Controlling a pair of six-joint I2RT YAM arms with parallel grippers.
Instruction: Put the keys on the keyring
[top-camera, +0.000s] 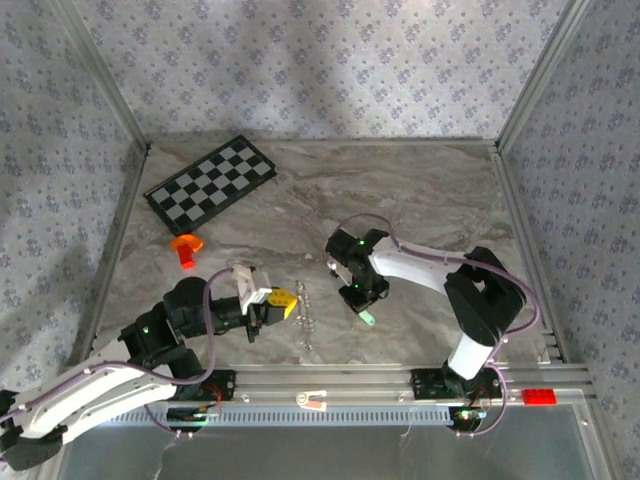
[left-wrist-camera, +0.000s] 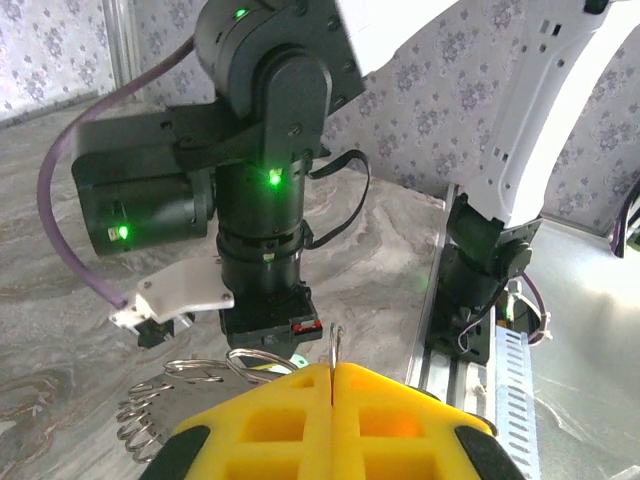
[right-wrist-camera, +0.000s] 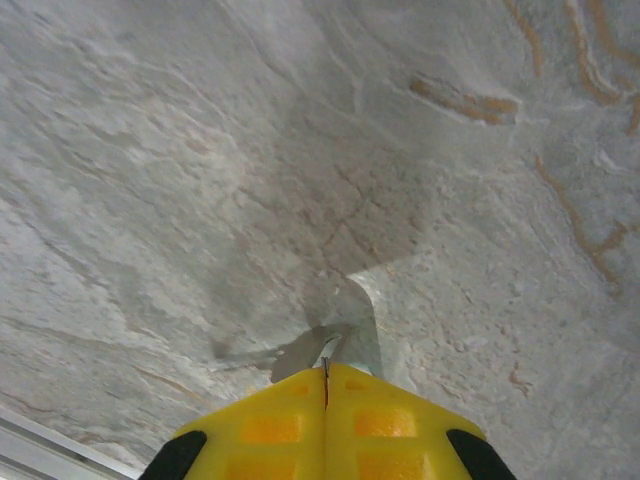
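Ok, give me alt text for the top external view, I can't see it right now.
Left gripper shut on the keyring, held edge-on at the near middle of the table; right gripper beside it pinches the mint-green key. A checkerboard and an orange piece lie far left.

Your table (top-camera: 420, 200) is marbled, grey-beige with darker veins and a few rusty streaks. The wallpaper (top-camera: 330, 60) is pale lilac, sprinkled with small purple flower sprigs. The checkerboard (top-camera: 210, 182) is black and pale grey (not quite white here), and the plastic piece (top-camera: 186, 248) is orange. The left gripper (left-wrist-camera: 332, 375) and right gripper (right-wrist-camera: 325, 375) both have yellow pads. The key (top-camera: 367, 319) has a mint-green head, the keyring (left-wrist-camera: 150, 415) is silvery, and the block (top-camera: 538, 396) is red.
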